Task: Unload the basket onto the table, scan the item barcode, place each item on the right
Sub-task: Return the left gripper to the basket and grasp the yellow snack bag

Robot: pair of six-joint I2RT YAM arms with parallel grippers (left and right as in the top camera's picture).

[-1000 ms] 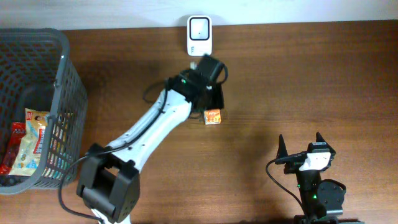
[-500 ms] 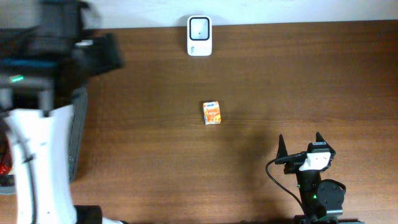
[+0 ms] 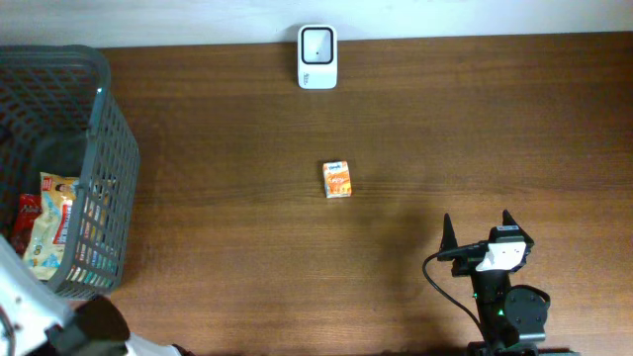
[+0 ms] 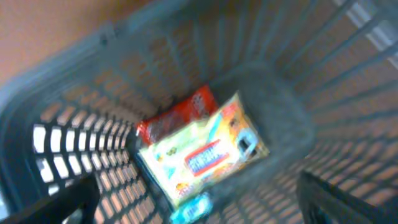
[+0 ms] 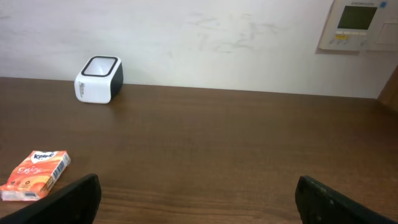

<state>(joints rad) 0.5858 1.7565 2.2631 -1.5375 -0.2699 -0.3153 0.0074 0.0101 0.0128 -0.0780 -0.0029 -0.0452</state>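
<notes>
Orange carton (image 3: 337,179): lies flat on the wooden bench (image 3: 218,247), about mid-bench, touched by neither arm; the right wrist view has it at lower left
White scanner (image 3: 317,56): stands at the far edge of the bench against the wall, dark window facing up, well apart from the carton
Grey basket (image 3: 111,129): mesh-walled, at the left end of the bench
Basket contents: 1 pale snack packet (image 4: 205,155) lies partly over 1 red packet (image 4: 180,112) on the basket floor; the print is too blurred to read
Left pincer (image 4: 199,208): spread wide, nothing between its 2 fingers, above the open basket and looking down on the packets
Right pincer (image 3: 477,225): spread wide and empty, at the near right of the bench, pointing toward the wall, well apart from the carton
Wall panel (image 5: 357,25): pale box with a small screen, upper right in the right wrist view
</notes>
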